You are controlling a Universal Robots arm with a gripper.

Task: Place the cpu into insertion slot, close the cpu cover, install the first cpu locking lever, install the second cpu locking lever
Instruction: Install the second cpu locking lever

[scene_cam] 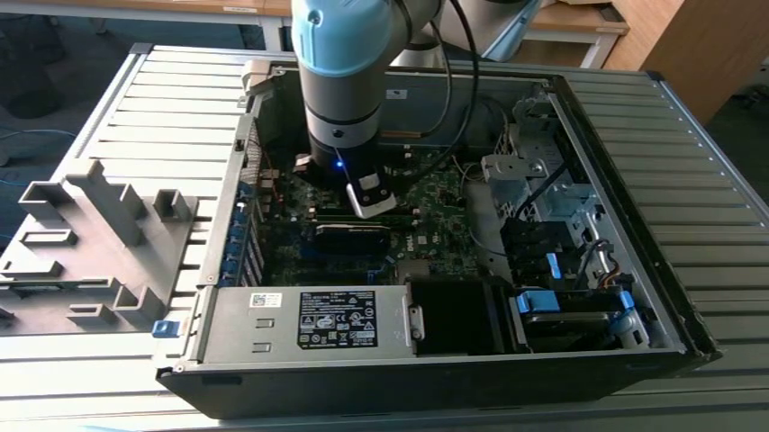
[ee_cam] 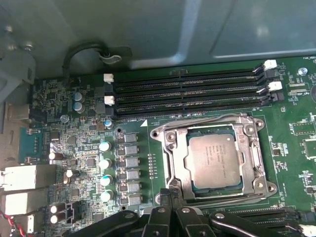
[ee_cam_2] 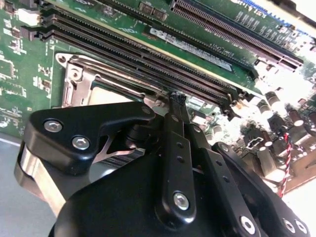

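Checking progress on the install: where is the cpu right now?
In the first wrist view, the cpu sits in the insertion slot under the closed cpu cover, beside the long memory slots, just beyond the gripper.

cpu (ee_cam: 215,161) in insertion slot (ee_cam: 180,163), cpu cover (ee_cam: 249,157) over it, memory slots (ee_cam: 190,94) beside it

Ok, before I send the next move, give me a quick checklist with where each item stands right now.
1. cpu lying flat and square inside the frame: ok.
2. cpu cover folded down around the cpu: ok.
3. Locking levers latched along the cover's sides: cannot tell.
4. hand positioned at the cover's edge, in both wrist views: ok.
5. Fingers closed together at their tips: ok; whether they pinch anything: cannot tell.
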